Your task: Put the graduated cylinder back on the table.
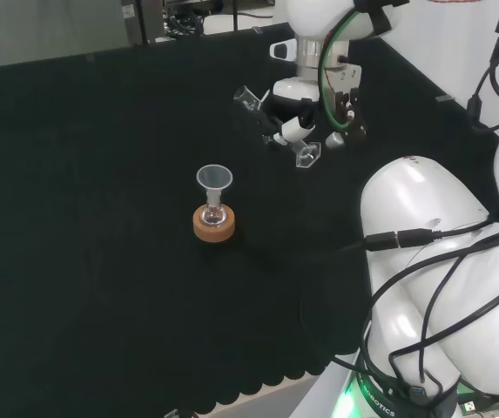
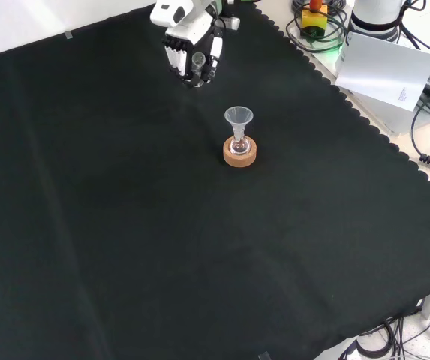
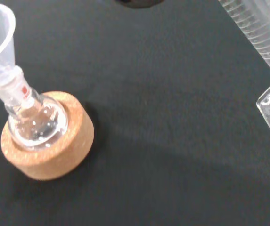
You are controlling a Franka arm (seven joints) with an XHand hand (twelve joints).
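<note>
Funnel (image 1: pixel 214 178) sits in the flask (image 1: pixel 214 214) on its cork ring (image 1: pixel 214 225), mid-surface (image 1: pixel 75 261). In the head view my hand (image 1: pixel 314 109) with the graduated cylinder (image 1: pixel 275 126) hangs to their upper right, well apart.

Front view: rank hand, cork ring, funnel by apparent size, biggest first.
1. The hand, the biggest of the three by a clear margin.
2. The cork ring, wider than the funnel's mouth.
3. The funnel, smallest.
The hand is higher in the view, so farther from the camera, and the order looks safe.
</note>
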